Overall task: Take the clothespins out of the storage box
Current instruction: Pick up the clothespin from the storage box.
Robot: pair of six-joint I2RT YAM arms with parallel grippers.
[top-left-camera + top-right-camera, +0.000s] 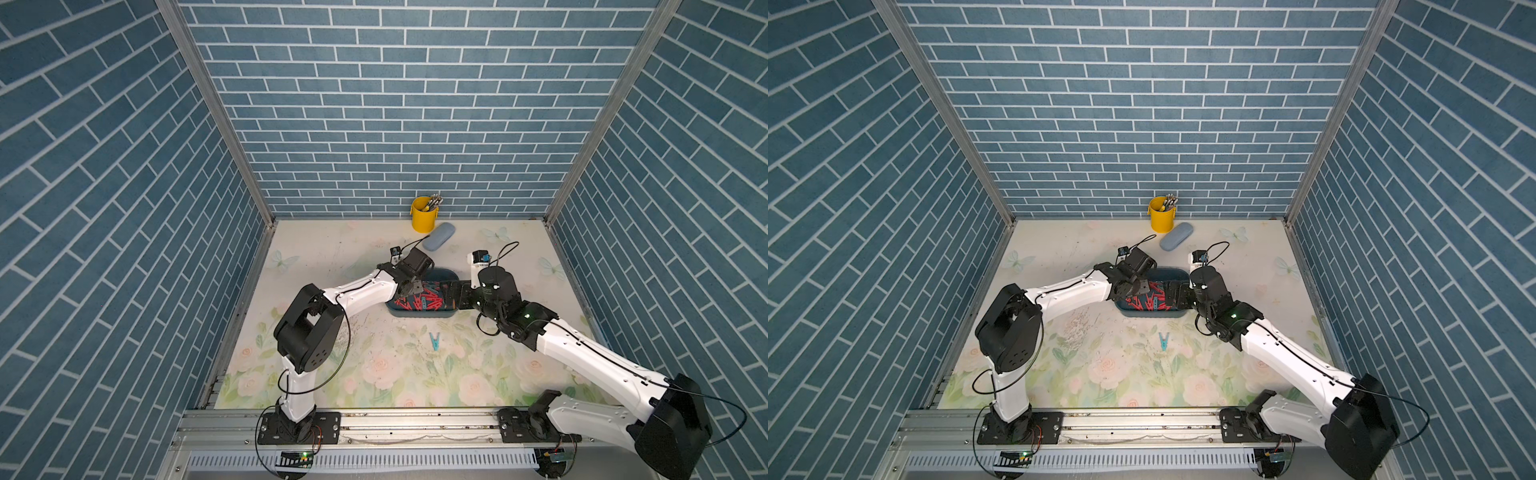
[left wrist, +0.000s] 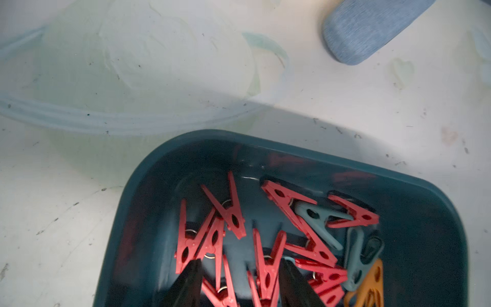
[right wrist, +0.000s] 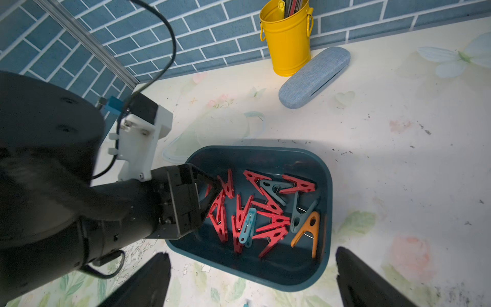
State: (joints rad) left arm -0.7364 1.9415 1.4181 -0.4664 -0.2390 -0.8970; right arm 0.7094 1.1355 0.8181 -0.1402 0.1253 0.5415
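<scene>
In both top views the box [image 1: 419, 316] [image 1: 1150, 314] holds the clothespins [image 1: 419, 301]. The left gripper [image 1: 410, 287] dips into one end and the right gripper [image 1: 445, 293] hangs over the other, both with fingertips too dark to make out.

Left wrist: jaws half-spread astride a red clothespin [image 2: 267, 265], with a gap beside one finger [image 2: 186, 284]. The fingers are cut off by the frame.

Right wrist: jaws spread wide and empty, with the box's near end between them.

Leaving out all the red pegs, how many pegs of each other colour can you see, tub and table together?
Grey clothespins, in the storage box: 2
Light blue clothespin, in the box: 1
Orange clothespin, in the box: 1
Teal clothespin, on the table: 1
Total in view: 5
</scene>
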